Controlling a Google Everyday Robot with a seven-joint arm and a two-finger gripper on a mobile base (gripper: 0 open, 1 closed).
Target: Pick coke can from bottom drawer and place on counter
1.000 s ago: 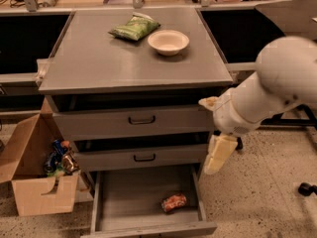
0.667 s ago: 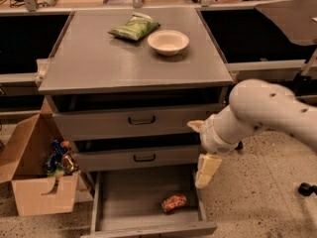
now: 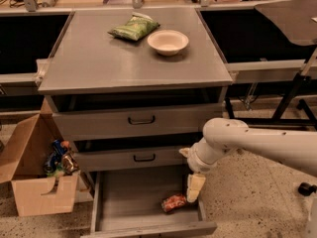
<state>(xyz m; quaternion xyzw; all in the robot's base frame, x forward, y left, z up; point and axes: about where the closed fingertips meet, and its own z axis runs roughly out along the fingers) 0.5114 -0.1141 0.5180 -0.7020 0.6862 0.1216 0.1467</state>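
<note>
Claw (image 3: 194,187), lower centre: grip I cannot tell; beside coke can (image 3: 174,203) in bottom drawer (image 3: 129,197). Risk: my nudge rolls it.

Arm (image 3: 267,145) of the claw (image 3: 194,188), low over the bottom drawer (image 3: 129,202), cut off at right edge.

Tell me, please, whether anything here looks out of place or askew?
Only the can stands out: it lies on its side near the right wall of the open bottom drawer, not upright. The claw hangs just beside it, by that wall. Nothing looks spilled or damaged.
</note>
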